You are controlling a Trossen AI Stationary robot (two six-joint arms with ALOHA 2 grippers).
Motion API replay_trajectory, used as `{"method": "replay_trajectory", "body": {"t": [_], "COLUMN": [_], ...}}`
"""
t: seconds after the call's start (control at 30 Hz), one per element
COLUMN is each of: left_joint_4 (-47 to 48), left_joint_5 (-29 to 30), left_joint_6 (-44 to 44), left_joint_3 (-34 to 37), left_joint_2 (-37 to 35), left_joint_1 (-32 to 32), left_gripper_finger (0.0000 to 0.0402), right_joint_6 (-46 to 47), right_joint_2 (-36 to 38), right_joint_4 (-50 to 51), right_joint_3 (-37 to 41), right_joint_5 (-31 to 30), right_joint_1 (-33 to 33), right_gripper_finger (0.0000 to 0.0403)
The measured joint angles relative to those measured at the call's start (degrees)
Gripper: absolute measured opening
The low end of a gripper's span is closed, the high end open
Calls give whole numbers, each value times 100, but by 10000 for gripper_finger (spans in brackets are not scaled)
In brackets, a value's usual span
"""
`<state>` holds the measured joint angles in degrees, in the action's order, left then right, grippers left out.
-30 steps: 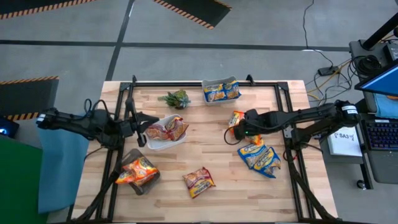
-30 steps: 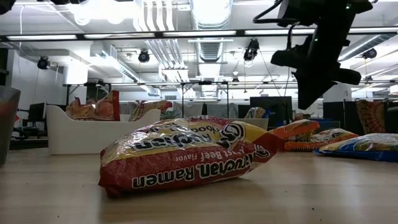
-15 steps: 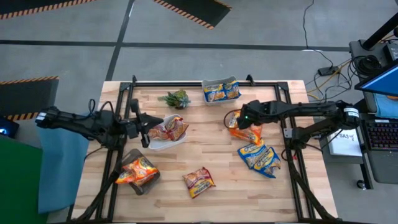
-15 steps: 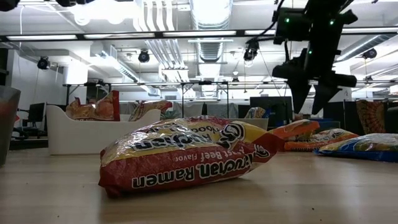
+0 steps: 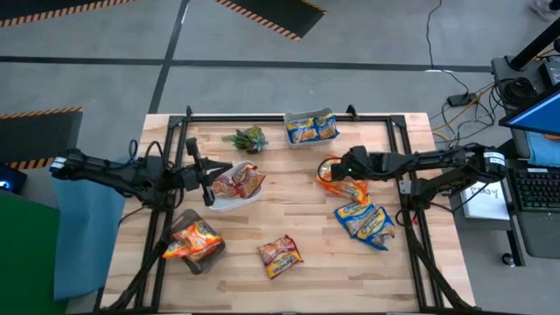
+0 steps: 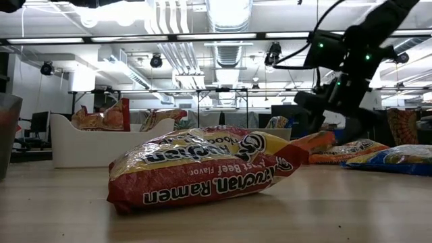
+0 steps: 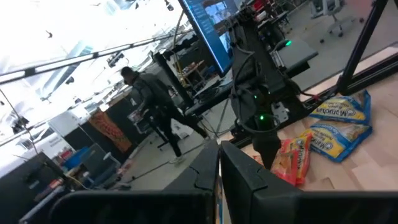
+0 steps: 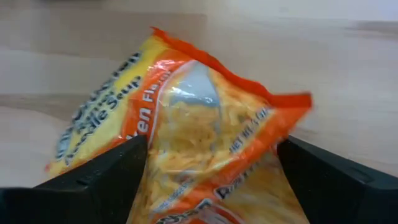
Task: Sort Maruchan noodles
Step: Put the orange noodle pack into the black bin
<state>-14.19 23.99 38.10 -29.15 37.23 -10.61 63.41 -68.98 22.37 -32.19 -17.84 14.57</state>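
Note:
An orange-red noodle packet (image 8: 186, 118) lies flat on the table at the right (image 5: 357, 190). My right gripper (image 8: 211, 149) stands open just over it, slanting down, one finger on either side of the packet (image 5: 337, 172). My left gripper (image 7: 219, 165) is shut on nothing and hovers by the left rim of the white tub (image 5: 220, 203), which holds dark red packets (image 5: 238, 181). Two blue-yellow packets (image 5: 367, 223) and one dark red packet (image 5: 280, 255) lie loose on the table.
A clear tub (image 5: 311, 128) with blue-yellow packets stands at the far edge, beside a small green plant (image 5: 248, 138). A grey tub (image 5: 194, 241) with orange-red packets sits near the left front. A black frame (image 5: 404, 188) runs along the table's sides.
My right gripper has swung toward the table's far edge and come down over the orange-red packet, and its fingers have opened from shut to wide. The packets have kept their places.

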Motion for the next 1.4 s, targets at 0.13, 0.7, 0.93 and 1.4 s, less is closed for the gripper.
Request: {"method": "replay_trajectory", "body": {"t": [0.13, 0.7, 0.93, 1.4], "left_joint_4": [-54, -605, -641, -636], "left_joint_5": [-2, -4, -4, 0], "left_joint_6": [-179, -423, -427, -425], "left_joint_3": [0, -7, -9, -9], "left_joint_2": [69, 470, 473, 477], "left_joint_1": [0, 0, 0, -2], "left_gripper_finger": [0, 0, 0, 0], "right_joint_6": [-133, -501, -1040, -1763], "right_joint_2": [-14, -322, -1398, -2507], "right_joint_4": [-1266, -3132, -4381, -4544], "right_joint_3": [385, 814, 692, -323], "right_joint_5": [23, -237, 52, 485], "right_joint_1": [10, 74, 72, 76], "right_gripper_finger": [348, 329, 329, 326]}}
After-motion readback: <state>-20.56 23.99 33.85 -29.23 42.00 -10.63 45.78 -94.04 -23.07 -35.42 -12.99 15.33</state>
